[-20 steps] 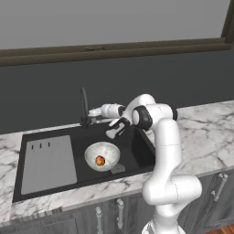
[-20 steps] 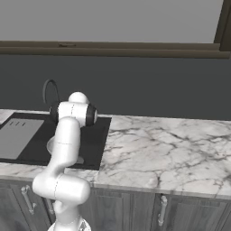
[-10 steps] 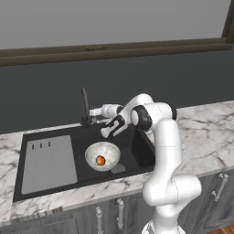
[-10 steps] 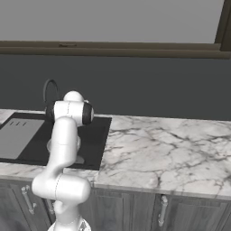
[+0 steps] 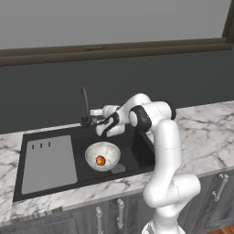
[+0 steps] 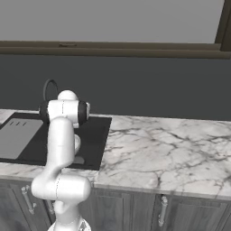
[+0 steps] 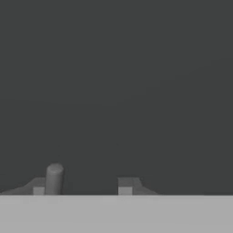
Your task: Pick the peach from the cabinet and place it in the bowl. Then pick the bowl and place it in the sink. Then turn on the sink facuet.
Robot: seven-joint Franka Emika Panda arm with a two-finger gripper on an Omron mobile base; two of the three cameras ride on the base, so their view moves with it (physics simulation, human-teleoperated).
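The whitish bowl (image 5: 103, 154) stands in the black sink (image 5: 132, 148) with the orange-red peach (image 5: 100, 160) inside it. Behind the basin rises the dark sink facuet (image 5: 84, 106), whose gooseneck also shows in the right base view (image 6: 49, 88). My gripper (image 5: 95, 114) reaches left over the basin to the tap's base, above and behind the bowl. In the hand view my gripper (image 7: 82, 186) faces the dark wall with its jaws part way apart. A small grey lever (image 7: 53, 178) stands just inside the left fingertip (image 7: 38, 187), with a wide gap to the other. The cabinet is below the counter.
A pale grey drainboard (image 5: 48, 162) with slots fills the sink's left part. White marble counter (image 5: 205, 128) runs to the right, and a dark backsplash (image 5: 151, 77) stands behind it. The round drain (image 5: 118, 168) lies beside the bowl.
The jaws have narrowed from wide open to part way apart. The hand has edged left towards the tap. Bowl and peach have stayed put.
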